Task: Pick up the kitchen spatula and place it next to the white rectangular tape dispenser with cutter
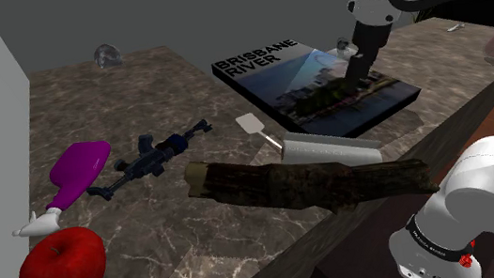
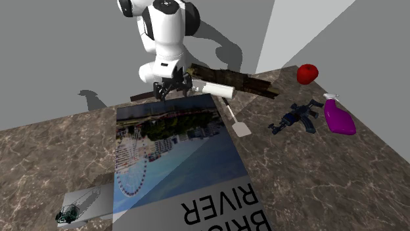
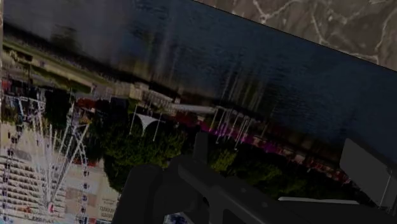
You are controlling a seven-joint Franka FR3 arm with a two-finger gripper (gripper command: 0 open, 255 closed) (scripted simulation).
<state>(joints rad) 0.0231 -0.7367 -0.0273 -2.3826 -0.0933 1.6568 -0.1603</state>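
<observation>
Hanging low over the glossy "Brisbane River" book (image 1: 325,87), the claw (image 1: 358,74) wasn't on the spatula; couldn't tell how wide it stood, nor whether it touched the cover. The spatula (image 1: 259,132), white w/ a flat squarish blade & thin straight handle, lay on the veined marble counter (image 1: 154,256) just beside the book's edge. Its handle end was by a smooth white cylinder (image 1: 331,148), near a rough, bark-covered log (image 1: 306,182).

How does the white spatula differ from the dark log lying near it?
The spatula is white, the log dark brown and rough. The spatula is thin and short; the log is thick and much longer. Both lie flat on the marble counter.
</observation>
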